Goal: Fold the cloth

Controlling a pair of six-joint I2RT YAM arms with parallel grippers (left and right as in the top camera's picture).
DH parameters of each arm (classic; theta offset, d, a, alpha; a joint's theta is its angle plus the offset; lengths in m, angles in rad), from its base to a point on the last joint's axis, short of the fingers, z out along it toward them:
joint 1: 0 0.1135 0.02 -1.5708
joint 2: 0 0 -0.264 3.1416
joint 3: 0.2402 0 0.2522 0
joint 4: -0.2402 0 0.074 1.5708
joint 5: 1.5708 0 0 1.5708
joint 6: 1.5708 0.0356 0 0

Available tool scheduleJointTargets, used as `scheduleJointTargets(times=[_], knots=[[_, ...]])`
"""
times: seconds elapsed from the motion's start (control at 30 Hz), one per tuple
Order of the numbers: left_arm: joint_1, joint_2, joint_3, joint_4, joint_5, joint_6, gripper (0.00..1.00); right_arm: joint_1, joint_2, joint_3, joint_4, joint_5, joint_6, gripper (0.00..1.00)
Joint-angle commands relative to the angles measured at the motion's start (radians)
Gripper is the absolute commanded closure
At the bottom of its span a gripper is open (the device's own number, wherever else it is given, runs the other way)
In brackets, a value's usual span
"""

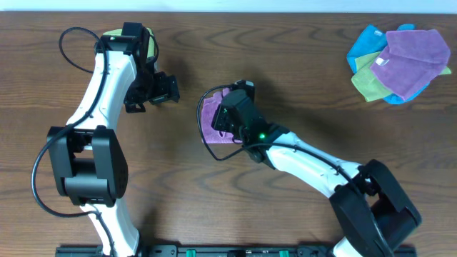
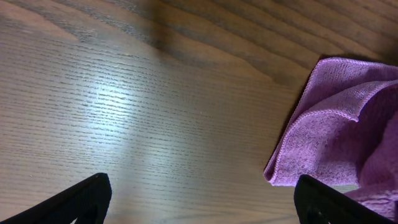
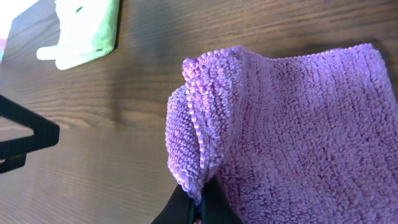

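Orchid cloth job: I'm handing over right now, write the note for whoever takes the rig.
Left gripper: open, empty, over bare table beside the cloth.
Right gripper: shut on an edge of the pink-purple cloth, that edge bunched and lifted.
Cloth: mid-table, the rest lying flat under the right arm. Pile of cloths at the far right; green cloth by the left arm.
Done: edge gripped.
Left: carry it across, lay it down, release.
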Motion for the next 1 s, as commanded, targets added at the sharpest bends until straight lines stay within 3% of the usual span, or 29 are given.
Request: scheduleJointTargets(times=[0.0, 0.77, 0.8, 0.83, 0.87, 0.9, 0.97], knots=[[0.003, -0.025, 0.008, 0.002, 0.009, 0.022, 0.05, 0.016, 0.022, 0.021, 0.006, 0.014, 0.027, 0.98], [0.003, -0.025, 0.008, 0.002, 0.023, 0.022, 0.05, 0.019, 0.077, 0.021, 0.044, 0.029, 0.042, 0.98], [0.003, -0.025, 0.008, 0.002, 0.023, 0.022, 0.05, 0.019, 0.077, 0.021, 0.045, 0.029, 0.042, 0.83], [0.003, -0.025, 0.008, 0.002, 0.023, 0.022, 0.05, 0.019, 0.077, 0.021, 0.045, 0.029, 0.042, 0.58], [0.003, -0.025, 0.008, 0.002, 0.023, 0.022, 0.05, 0.019, 0.077, 0.021, 0.044, 0.029, 0.042, 0.24], [0.003, -0.025, 0.008, 0.002, 0.023, 0.022, 0.05, 0.019, 0.077, 0.021, 0.045, 0.029, 0.042, 0.01], [0.003, -0.025, 0.008, 0.002, 0.023, 0.022, 0.05, 0.019, 0.077, 0.021, 0.044, 0.029, 0.042, 0.01]])
